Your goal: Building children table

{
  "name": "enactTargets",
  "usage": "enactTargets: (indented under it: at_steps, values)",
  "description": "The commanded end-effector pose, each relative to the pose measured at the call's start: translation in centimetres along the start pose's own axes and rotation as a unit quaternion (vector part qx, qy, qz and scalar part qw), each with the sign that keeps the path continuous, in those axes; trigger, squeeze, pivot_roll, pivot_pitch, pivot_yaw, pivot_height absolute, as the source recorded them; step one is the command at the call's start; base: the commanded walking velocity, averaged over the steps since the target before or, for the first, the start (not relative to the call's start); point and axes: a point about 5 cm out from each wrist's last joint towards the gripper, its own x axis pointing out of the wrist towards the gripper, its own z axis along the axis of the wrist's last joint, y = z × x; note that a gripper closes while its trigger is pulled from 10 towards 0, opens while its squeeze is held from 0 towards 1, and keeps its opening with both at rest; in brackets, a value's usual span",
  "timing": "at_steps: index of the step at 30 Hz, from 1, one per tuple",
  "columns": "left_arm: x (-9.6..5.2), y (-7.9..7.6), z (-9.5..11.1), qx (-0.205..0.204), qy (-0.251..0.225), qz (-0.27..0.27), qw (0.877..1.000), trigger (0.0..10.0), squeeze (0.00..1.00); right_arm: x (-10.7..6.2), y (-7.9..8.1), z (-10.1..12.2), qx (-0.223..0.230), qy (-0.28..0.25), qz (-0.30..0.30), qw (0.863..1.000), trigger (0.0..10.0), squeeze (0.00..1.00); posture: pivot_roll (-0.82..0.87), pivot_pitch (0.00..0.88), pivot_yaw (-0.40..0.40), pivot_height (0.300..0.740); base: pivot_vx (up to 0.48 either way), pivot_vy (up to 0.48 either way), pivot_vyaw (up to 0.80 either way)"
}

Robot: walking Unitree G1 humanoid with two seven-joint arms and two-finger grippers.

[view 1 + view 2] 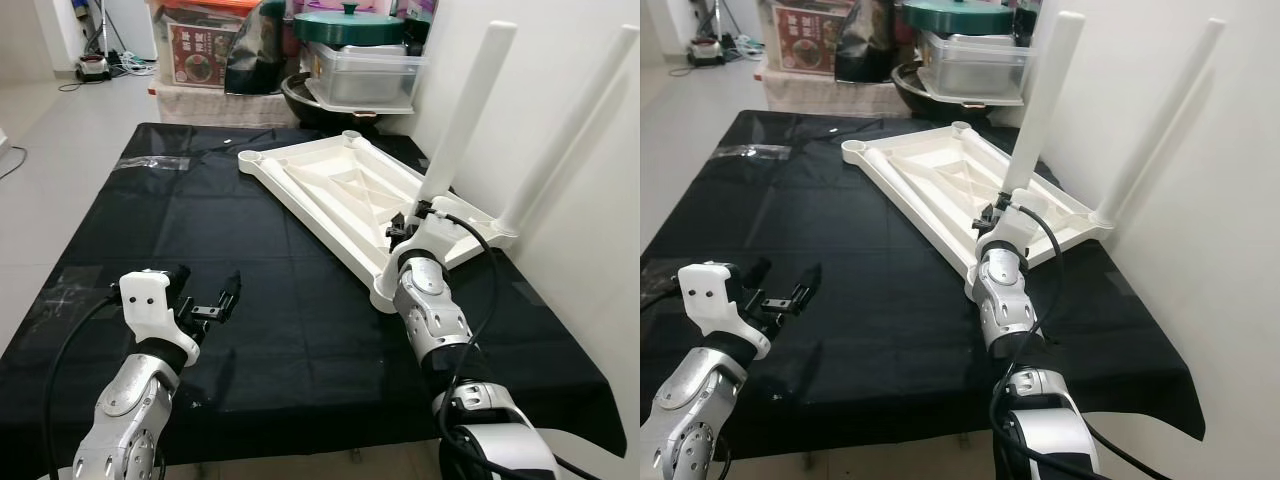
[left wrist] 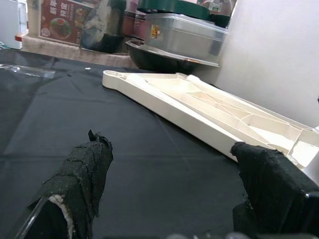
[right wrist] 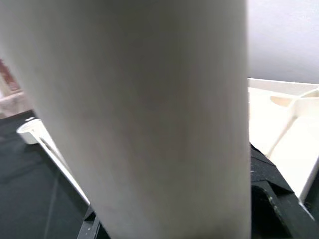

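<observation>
An upturned white plastic tabletop (image 1: 330, 185) lies on the black cloth (image 1: 180, 230), toward the right. Two white legs stand up from its right end: a near leg (image 1: 465, 110) and a far leg (image 1: 570, 125) against the wall. My right gripper (image 1: 408, 228) is shut on the near leg just above its socket. In the right wrist view that leg (image 3: 149, 114) is pressed close, with a black finger (image 3: 271, 196) beside it. My left gripper (image 1: 210, 300) is open low down at bare cloth at the front left. Its fingers (image 2: 82, 174) are spread wide and hold nothing.
Along the back stand a clear lidded tub (image 1: 365, 75), a dark pot (image 1: 350, 25), a black bag (image 1: 255, 50) and a printed box (image 1: 200, 50). The white wall (image 1: 560, 260) runs close along the right. A clear plastic scrap (image 1: 150, 162) lies at the cloth's far left.
</observation>
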Motion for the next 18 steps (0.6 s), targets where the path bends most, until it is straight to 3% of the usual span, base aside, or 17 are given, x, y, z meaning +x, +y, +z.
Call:
enactTargets:
  at_steps: [1,3,4,5,7,8,10,11,12,13,15,16,17,18]
  values:
    - [0.0,0.0,-0.5,-0.002,0.013,-0.002,1.000,10.0,0.00,0.2,0.3,0.5,0.020,-0.006,0.016,1.000,0.0,0.00,0.09,0.000,-0.120,0.740,0.000,0.000,0.00]
    - [0.0,0.1,-0.5,-0.002,0.013,-0.001,1.000,10.0,0.00,0.1,0.7,0.4,0.023,-0.009,0.031,0.999,0.0,0.00,0.09,0.000,-0.120,0.740,0.000,0.000,0.00]
    - [0.0,0.1,-0.5,-0.002,0.013,-0.001,1.000,10.0,0.00,-0.1,1.5,0.5,0.033,-0.017,0.070,0.997,0.0,0.00,0.09,0.000,-0.120,0.740,0.000,0.000,0.00]
    - [0.0,0.1,-0.5,-0.002,0.013,-0.001,1.000,10.0,0.00,-0.7,3.1,0.8,0.051,-0.027,0.156,0.986,0.0,0.00,0.09,0.000,-0.117,0.740,0.000,0.000,0.00]
    - [0.0,0.1,-0.5,-0.002,0.013,-0.001,1.000,10.0,0.00,-0.7,3.1,0.8,0.051,-0.027,0.156,0.986,0.0,0.00,0.09,0.000,-0.117,0.740,0.000,0.000,0.00]
    - [-0.1,0.1,-0.5,-0.003,0.013,-0.002,1.000,10.0,0.00,-1.8,4.7,1.3,0.065,-0.045,0.265,0.961,0.0,0.00,0.09,0.000,-0.116,0.740,0.000,0.000,0.00]
    - [-0.1,0.1,-0.5,-0.003,0.013,-0.002,1.000,10.0,0.00,-1.8,4.7,1.3,0.065,-0.045,0.265,0.961,0.0,0.00,0.09,0.000,-0.116,0.740,0.000,0.000,0.00]
    - [-0.1,0.1,-0.4,-0.006,0.012,-0.006,1.000,10.0,0.00,-3.9,6.1,1.5,0.067,-0.047,0.420,0.904,0.0,0.00,0.09,0.000,-0.114,0.740,0.000,0.000,0.00]
    - [-0.1,0.1,-0.4,-0.006,0.012,-0.006,1.000,10.0,0.00,-3.9,6.1,1.5,0.067,-0.047,0.420,0.904,0.0,0.00,0.09,0.000,-0.114,0.740,0.000,0.000,0.00]
    - [-0.1,0.1,-0.4,-0.007,0.012,-0.009,1.000,10.0,0.00,-6.2,6.7,1.3,0.061,-0.029,0.551,0.832,0.0,0.00,0.09,0.000,-0.117,0.740,0.000,0.000,0.00]
    - [-0.1,0.1,-0.4,-0.007,0.012,-0.009,1.000,10.0,0.00,-6.2,6.7,1.3,0.061,-0.029,0.551,0.832,0.0,0.00,0.09,0.000,-0.117,0.740,0.000,0.000,0.00]
    - [-0.1,0.0,-0.5,-0.008,0.012,-0.010,1.000,10.0,0.00,-8.1,6.7,0.6,0.045,0.001,0.643,0.765,0.0,0.00,0.10,0.000,-0.122,0.740,0.000,0.000,0.00]
    - [-0.1,0.0,-0.5,-0.008,0.011,-0.011,1.000,10.0,0.00,-8.9,6.5,-0.2,0.030,0.023,0.684,0.729,0.0,0.00,0.10,0.000,-0.123,0.740,0.000,0.000,0.00]
    - [-0.1,0.0,-0.5,-0.008,0.010,-0.009,1.000,10.0,0.00,-8.8,6.4,-0.7,0.013,0.027,0.691,0.722,0.0,0.00,0.11,0.000,-0.133,0.740,0.000,0.000,0.00]
